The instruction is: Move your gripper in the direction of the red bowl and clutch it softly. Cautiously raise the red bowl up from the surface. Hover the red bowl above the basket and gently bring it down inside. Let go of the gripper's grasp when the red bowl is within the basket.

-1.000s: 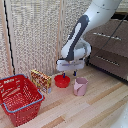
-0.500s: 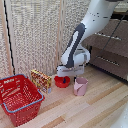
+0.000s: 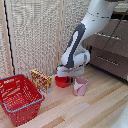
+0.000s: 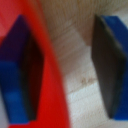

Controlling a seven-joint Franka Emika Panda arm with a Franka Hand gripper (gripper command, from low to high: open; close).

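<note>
The red bowl [image 3: 62, 83] sits on the wooden floor between the red-and-yellow box and the pink cup. My gripper [image 3: 64, 76] is low over it, right at its rim. In the wrist view the gripper [image 4: 65, 67] is open. One dark finger [image 4: 22, 70] is over the bowl's red inside and the other is over bare wood, with the bowl's rim [image 4: 52, 95] running between them. The fingers are not closed on the rim. The red wire basket [image 3: 20, 97] with its bluish rim stands at the exterior view's left, apart from the bowl.
A pink cup [image 3: 80, 86] stands close to the bowl on the exterior view's right. A red-and-yellow box [image 3: 41, 80] stands between bowl and basket. A slatted wall is behind and a dark cabinet [image 3: 112, 55] is at the right.
The arm has come down a little, bringing the gripper lower onto the bowl's rim. The bowl, cup, box and basket have not moved.
</note>
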